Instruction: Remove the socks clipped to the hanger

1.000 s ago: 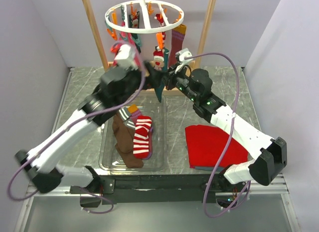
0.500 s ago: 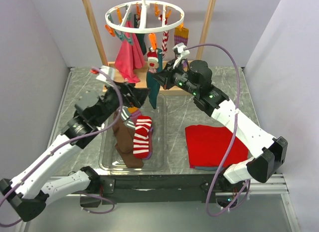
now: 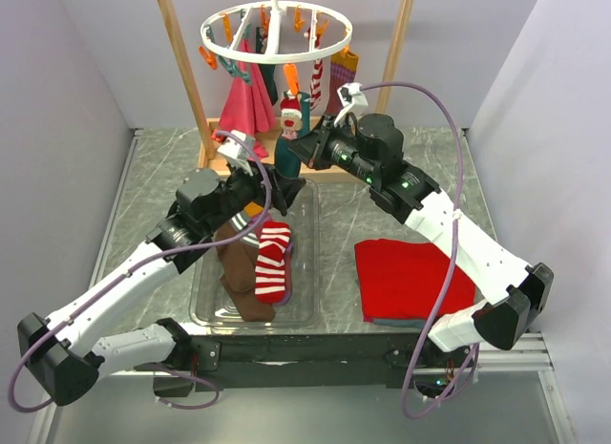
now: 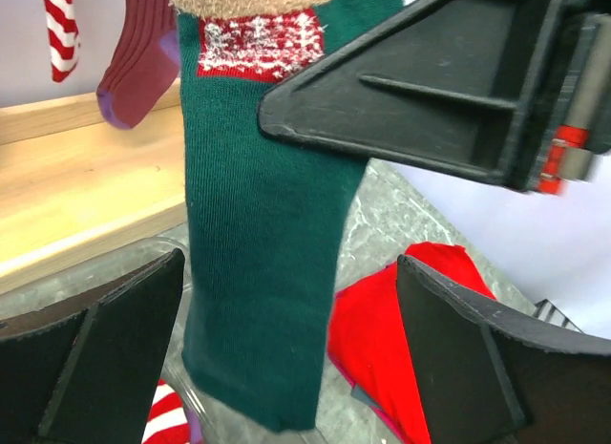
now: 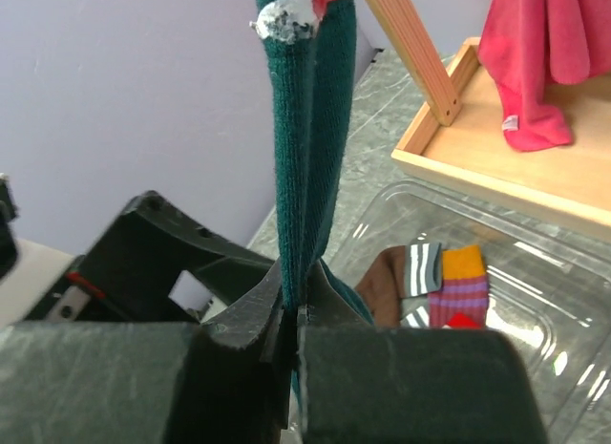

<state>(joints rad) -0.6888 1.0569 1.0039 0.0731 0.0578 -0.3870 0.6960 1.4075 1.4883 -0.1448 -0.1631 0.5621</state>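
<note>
Top external view finds the task part done: a brown sock and a striped sock lie in the clear tray. The dark teal sock hangs clipped to the hanger, pinched by the closed right end effector, with the left end effector wide open and empty beside it. A maroon sock and a hanging striped sock also await removal, and the pink cloth crowds the clips.

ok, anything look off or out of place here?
Nothing stands out. The right gripper is shut on the dark teal sock, which hangs straight down from the hanger. The loose socks lie inside the clear bin, none over its rim, and the red cloth lies flat on the table.
</note>
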